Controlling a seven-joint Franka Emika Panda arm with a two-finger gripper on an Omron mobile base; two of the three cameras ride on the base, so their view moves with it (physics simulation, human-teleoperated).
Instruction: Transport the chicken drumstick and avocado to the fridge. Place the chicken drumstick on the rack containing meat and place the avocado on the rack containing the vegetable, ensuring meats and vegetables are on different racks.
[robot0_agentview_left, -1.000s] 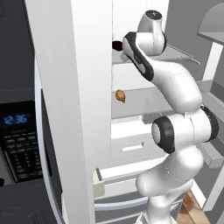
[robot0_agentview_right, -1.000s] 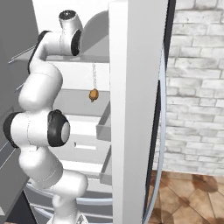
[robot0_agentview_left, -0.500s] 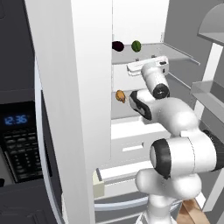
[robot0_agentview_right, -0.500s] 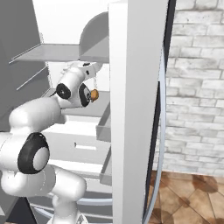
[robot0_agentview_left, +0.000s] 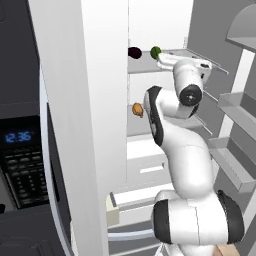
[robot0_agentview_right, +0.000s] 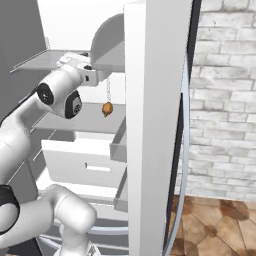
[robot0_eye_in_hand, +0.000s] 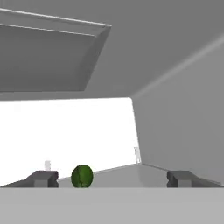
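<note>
The green avocado lies on the fridge's upper pale-grey shelf, just right of the dark purple eggplant. In the hand view the avocado rests on the shelf a little ahead, nearer the left fingertip. My gripper is open, wide and empty, its hand at the front edge of that shelf. One shelf lower sits the orange-brown meat lump, also seen in the right base view. The chicken drumstick is out of view.
The open fridge door stands close on the right, with bins lining it. A white drawer sits under the lower shelf. The microwave is at left.
The arm has dropped from high over the upper shelf and folded back. The avocado, hidden behind the arm one second ago, now lies free on the shelf beside the eggplant.
</note>
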